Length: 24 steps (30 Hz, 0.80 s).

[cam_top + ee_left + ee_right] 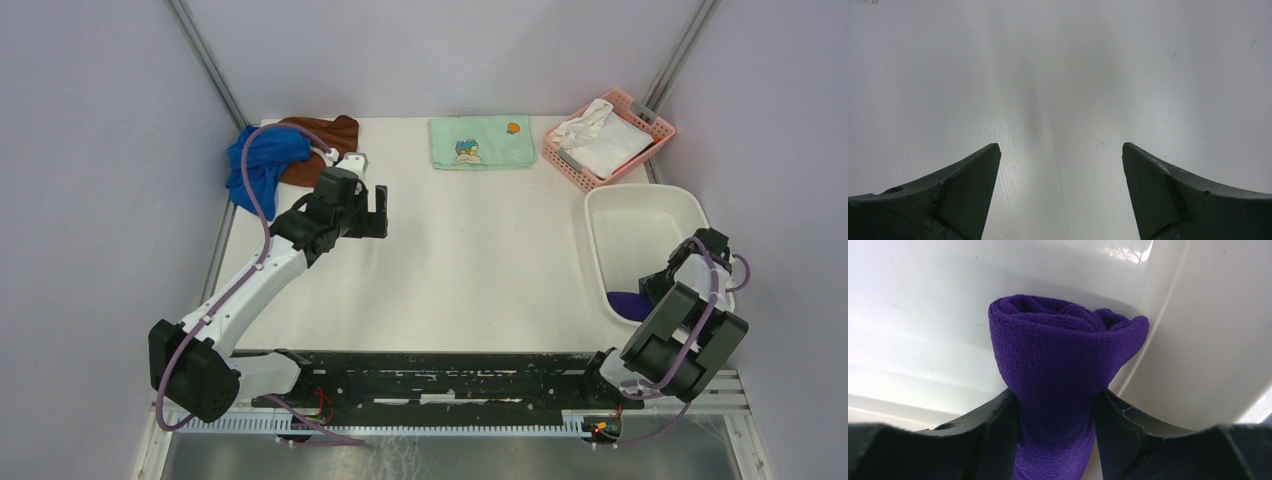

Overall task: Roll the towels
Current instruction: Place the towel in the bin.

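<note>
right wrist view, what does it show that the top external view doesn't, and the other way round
Only right wrist: the rolled dark purple terry towel end-on, its spiral showing, pinched by the right gripper. Only top external: the crumpled royal blue towel and rust-brown towel, pale green cartoon-print towel, pink plastic basket with white cloth, open left gripper. Both: the purple towel in the white plastic tub.

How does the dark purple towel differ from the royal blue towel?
The dark purple terry towel is rolled tight; the royal blue terry towel lies crumpled. Purple sits in the white plastic tub, pinched by the right gripper; blue sits at the table's far left corner, overlapping the rust-brown towel, ungripped. Both are plain, single-colour cloths.
</note>
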{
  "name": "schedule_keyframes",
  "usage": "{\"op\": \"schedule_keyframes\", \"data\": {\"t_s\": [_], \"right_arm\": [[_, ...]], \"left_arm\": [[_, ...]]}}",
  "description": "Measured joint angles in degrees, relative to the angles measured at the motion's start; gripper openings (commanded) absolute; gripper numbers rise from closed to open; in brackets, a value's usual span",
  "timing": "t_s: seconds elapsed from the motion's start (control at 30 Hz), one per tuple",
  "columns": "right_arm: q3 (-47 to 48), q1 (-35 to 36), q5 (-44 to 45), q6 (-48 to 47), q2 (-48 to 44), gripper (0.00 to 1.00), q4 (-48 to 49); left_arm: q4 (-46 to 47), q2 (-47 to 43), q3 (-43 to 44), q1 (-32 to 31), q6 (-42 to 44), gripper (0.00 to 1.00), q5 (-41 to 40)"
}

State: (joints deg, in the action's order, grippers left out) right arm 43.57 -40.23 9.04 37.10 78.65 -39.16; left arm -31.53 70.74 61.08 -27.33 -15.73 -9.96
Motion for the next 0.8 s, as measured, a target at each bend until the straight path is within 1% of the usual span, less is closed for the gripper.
{"op": "schedule_keyframes", "data": {"t_s": [0.3,0.4,0.8], "right_arm": [[-2.6,0.0,2.5,2.1,-6.5,0.63,-0.5],[-3.1,0.0,3.5,2.8,-6.8,0.64,-0.5],[-3.8,0.0,4.0,3.1,-6.8,0.74,-0.8]], "left_arm": [[0.0,0.0,-0.1,0.0,0.0,0.98,0.0],[0.0,0.0,-0.1,0.0,0.0,0.98,0.0],[0.0,0.0,-0.1,0.0,0.0,0.98,0.0]]}}
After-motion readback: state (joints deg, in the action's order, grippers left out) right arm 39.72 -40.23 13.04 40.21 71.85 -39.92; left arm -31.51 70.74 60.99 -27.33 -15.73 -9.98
